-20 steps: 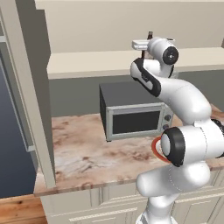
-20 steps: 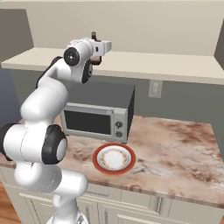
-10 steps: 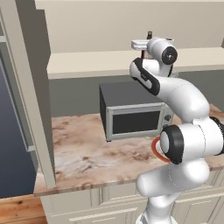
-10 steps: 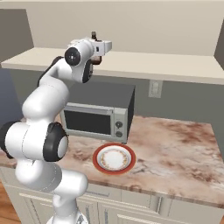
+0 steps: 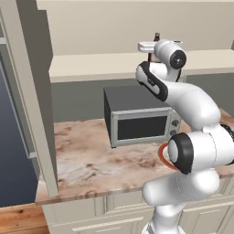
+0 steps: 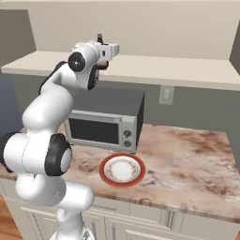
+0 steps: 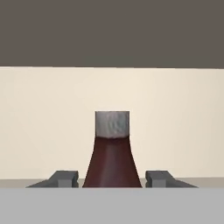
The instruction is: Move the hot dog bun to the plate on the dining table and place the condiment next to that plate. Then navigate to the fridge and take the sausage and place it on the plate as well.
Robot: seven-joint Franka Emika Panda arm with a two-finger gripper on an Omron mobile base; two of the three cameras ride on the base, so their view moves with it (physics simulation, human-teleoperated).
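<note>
The condiment [image 7: 112, 153], a dark brown bottle with a narrow neck and a grey cap, stands upright on a high beige shelf [image 5: 91, 68]. My gripper [image 7: 112, 178] reaches onto that shelf above the microwave. Its fingertips [image 7: 65, 178] are at both sides of the bottle's lower body, but it is not shut on the bottle. The bottle's top [image 5: 156, 35] pokes up just above the hand, also in the right base view [image 6: 99, 37]. The hot dog bun, the plate, the dining table and the sausage are out of view. A dark grey surface [image 5: 13, 146] at far left may be the fridge; I cannot tell.
A grey microwave [image 6: 103, 126] sits on the marbled counter [image 6: 187, 159] under the shelf. A red-rimmed white plate [image 6: 122, 169] lies in front of it. A tall beige cabinet side [image 5: 32, 100] rises at the left. Cream cabinets run below the counter.
The jaws are open around the bottle. The arm and the base have hardly moved.
</note>
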